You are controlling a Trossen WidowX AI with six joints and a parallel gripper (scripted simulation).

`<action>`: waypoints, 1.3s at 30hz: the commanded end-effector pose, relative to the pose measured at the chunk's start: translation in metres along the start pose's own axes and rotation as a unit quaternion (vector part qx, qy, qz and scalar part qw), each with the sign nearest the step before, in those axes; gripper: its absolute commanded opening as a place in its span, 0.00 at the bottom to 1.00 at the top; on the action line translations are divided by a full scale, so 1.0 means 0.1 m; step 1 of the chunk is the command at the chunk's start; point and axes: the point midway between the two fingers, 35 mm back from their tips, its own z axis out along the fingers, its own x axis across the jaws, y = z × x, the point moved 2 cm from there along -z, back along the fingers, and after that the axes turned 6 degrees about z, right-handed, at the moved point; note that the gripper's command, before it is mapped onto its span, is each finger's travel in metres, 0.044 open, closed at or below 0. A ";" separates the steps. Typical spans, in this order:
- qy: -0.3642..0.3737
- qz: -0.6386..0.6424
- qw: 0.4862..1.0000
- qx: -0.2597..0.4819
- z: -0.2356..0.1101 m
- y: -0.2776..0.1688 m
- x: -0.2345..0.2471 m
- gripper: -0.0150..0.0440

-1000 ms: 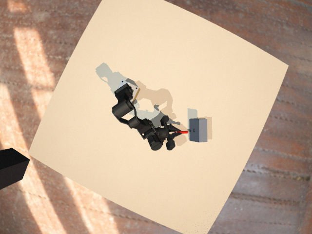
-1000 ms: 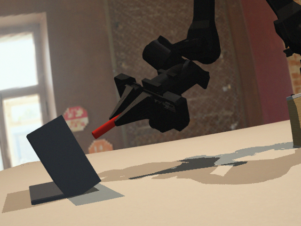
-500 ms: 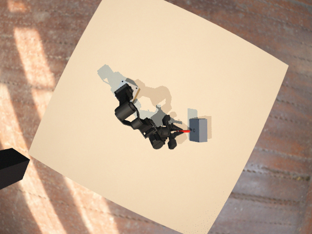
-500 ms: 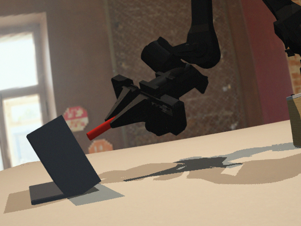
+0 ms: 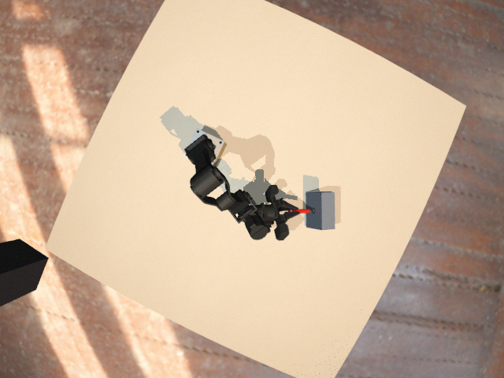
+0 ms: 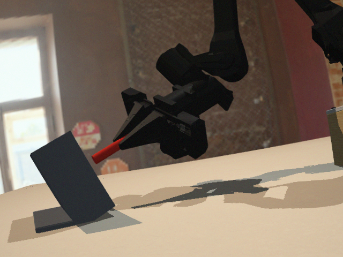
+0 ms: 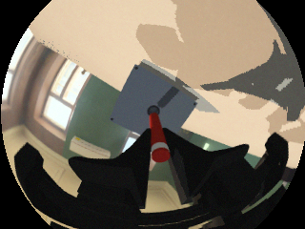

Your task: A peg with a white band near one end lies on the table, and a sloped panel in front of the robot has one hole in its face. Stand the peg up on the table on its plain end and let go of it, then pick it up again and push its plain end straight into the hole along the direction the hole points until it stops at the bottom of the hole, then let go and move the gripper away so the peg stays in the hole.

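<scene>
One gripper [image 5: 296, 210] [image 6: 117, 144] [image 7: 156, 132]: clamped on red peg [image 5: 302, 211] [image 6: 106, 152] [image 7: 156, 135]
Peg tilt: plain end down toward panel [image 5: 315, 209] [image 6: 72, 176] [image 7: 135, 97]
Hole [image 5: 313, 210] [image 7: 152, 110]: peg not in

Bright light comes through the window [image 6: 20, 69] [image 7: 59, 95]. Behind the pale surface [image 5: 252, 81] [image 6: 249, 221] [image 7: 95, 29] stands a brown wall [image 6: 88, 55].

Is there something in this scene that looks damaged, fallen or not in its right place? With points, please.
Nothing stands out: the gripper [image 5: 298, 210] [image 6: 117, 144] [image 7: 156, 132] holds the red peg [image 5: 303, 211] [image 6: 106, 152] [image 7: 156, 135], and the panel [image 5: 314, 221] [image 6: 69, 176] [image 7: 133, 95] slopes as intended.
</scene>
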 end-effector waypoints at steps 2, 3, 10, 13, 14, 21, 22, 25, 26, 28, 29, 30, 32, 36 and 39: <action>0.001 0.002 1.000 -0.001 0.08 0.01 0.00 0.25; 0.001 0.002 1.000 -0.001 0.09 0.01 0.00 0.25; 0.000 0.000 1.000 0.000 0.10 0.01 0.00 0.25; 0.000 -0.001 1.000 0.000 0.08 0.00 0.00 0.25; 0.000 -0.001 1.000 0.000 0.08 0.00 0.00 0.25; 0.000 -0.001 1.000 0.000 0.08 0.00 0.00 0.25; 0.000 -0.001 1.000 0.000 0.08 0.00 0.00 0.25; 0.000 -0.001 1.000 0.000 0.09 0.01 0.00 0.25; 0.000 -0.001 1.000 0.000 0.09 0.01 0.00 0.25; 0.000 -0.001 1.000 0.000 0.10 0.01 0.00 0.25; 0.000 -0.001 1.000 0.000 0.10 0.01 0.00 0.25; 0.000 -0.001 1.000 0.000 0.10 0.01 -0.01 0.25; 0.000 -0.001 1.000 0.000 0.11 0.02 -0.01 0.25; 0.000 -0.001 1.000 0.001 0.13 0.02 0.00 0.25; 0.000 -0.001 1.000 0.001 0.13 0.03 0.00 0.25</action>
